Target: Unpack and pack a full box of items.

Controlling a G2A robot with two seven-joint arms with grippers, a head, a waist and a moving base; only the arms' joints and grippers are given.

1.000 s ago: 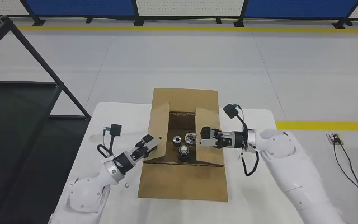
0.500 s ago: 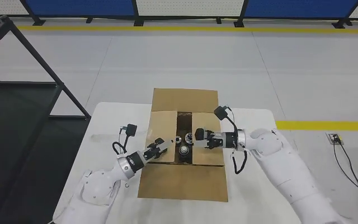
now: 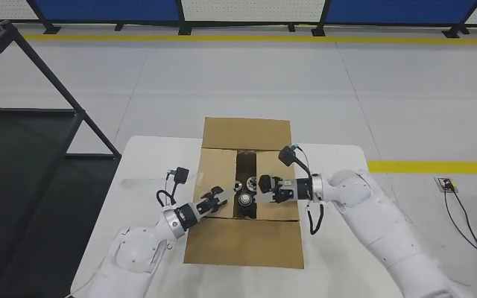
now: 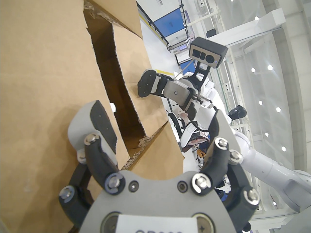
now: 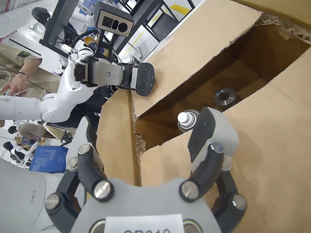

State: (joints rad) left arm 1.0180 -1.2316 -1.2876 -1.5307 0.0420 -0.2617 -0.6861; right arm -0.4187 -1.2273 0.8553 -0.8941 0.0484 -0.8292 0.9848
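Wide-open fingers point(image 4: 98, 120) meet cardboard at the packing table point(image 3: 141, 160)

The left gripper point(image 3: 215, 199) and right gripper point(image 3: 266, 186) hold nothing; their parted fingers lie along the side flaps point(image 5: 255, 134) of the cardboard box point(image 3: 244, 249), mid-table, with a spray can point(image 5: 185, 118) and metal ring point(image 5: 224, 96) inside. The board looks light, stiff and torn at its creases; it is best pressed flat near each free edge.

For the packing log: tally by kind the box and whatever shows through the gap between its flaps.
Cardboard box: 1
Spray can: 1
Round metal parts: 2
Total: 4
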